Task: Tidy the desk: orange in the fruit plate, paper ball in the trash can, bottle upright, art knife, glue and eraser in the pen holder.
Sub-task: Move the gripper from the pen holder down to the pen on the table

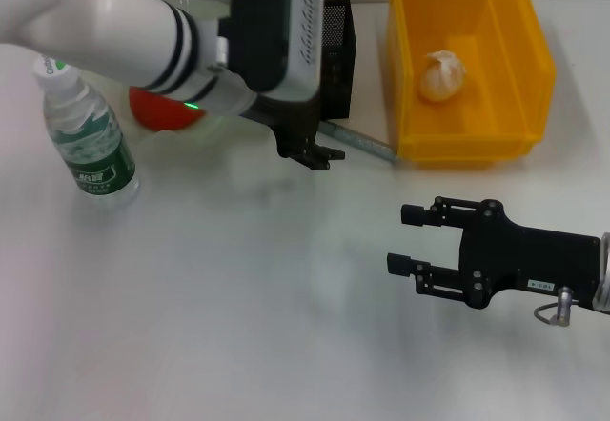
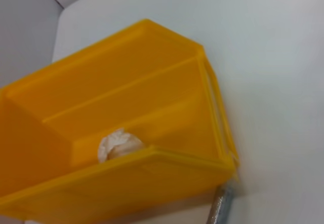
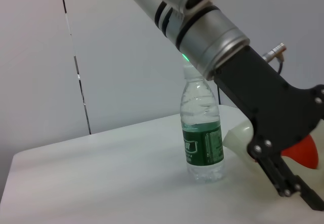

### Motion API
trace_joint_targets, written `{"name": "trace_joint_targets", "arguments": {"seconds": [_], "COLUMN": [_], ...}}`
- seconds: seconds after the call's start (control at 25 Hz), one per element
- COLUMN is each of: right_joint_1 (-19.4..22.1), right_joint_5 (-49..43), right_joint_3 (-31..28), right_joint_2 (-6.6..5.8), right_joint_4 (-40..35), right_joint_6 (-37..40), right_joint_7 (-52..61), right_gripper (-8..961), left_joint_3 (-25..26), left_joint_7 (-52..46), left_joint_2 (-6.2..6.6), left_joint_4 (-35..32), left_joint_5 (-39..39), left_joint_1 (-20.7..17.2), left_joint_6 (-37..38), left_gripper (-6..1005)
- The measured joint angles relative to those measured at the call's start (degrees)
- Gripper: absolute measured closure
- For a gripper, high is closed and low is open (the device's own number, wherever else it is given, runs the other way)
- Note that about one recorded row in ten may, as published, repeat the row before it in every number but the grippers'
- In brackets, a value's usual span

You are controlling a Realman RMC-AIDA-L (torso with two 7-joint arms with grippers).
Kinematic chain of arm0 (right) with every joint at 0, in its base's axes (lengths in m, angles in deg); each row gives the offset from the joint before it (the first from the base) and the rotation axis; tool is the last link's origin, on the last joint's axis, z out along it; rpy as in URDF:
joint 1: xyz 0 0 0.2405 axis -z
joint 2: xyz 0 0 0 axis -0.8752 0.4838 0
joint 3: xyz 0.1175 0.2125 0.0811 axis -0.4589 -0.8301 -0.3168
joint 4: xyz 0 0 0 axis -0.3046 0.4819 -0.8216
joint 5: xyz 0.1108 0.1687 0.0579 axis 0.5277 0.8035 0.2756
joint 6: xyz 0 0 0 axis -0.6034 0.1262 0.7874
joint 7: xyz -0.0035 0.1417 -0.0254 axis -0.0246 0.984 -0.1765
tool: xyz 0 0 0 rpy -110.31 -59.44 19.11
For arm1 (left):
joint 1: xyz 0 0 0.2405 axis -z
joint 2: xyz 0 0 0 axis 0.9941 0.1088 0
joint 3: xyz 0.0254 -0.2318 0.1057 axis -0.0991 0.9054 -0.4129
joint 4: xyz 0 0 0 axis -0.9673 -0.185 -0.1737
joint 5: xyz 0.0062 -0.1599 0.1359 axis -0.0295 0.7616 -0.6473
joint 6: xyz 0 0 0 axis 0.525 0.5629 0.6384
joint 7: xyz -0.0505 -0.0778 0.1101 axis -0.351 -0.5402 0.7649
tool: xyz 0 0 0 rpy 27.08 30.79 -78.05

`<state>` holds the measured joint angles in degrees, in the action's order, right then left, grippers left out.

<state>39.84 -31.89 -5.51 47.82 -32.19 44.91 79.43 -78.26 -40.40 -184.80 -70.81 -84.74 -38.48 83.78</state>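
Observation:
The paper ball lies in the yellow trash can, also seen in the left wrist view. The bottle stands upright at the left. The orange sits in the pale fruit plate, mostly behind my left arm. The metal art knife lies on the table between the black mesh pen holder and the trash can. My left gripper hangs at the knife's near end. My right gripper is open and empty, low at the right. Glue and eraser are out of view.
The trash can stands at the back right, its corner close to the knife's tip. The pen holder stands just left of it. The table's back edge meets a wall behind the bottle.

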Motion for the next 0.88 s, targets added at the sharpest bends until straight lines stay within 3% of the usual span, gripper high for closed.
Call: {"name": "trace_joint_targets", "arguments": {"seconds": [0.64, 0.88], "right_joint_1": [-0.78, -0.83], "right_joint_5": [0.00, 0.00], "right_joint_3": [-0.03, -0.88], "right_joint_2": [0.00, 0.00], "right_joint_4": [0.91, 0.90], "right_joint_6": [-0.18, -0.28], "right_joint_7": [-0.09, -0.10], "right_gripper": [324, 324], "left_joint_3": [-9.85, -10.52], "left_joint_7": [-0.24, -0.29], "left_joint_2": [0.00, 0.00], "left_joint_4": [7.02, 6.81], "left_joint_5": [-0.74, -0.60], "left_joint_1": [5.33, 4.97], "left_joint_6": [-10.99, -11.50], "left_gripper": [197, 198]}}
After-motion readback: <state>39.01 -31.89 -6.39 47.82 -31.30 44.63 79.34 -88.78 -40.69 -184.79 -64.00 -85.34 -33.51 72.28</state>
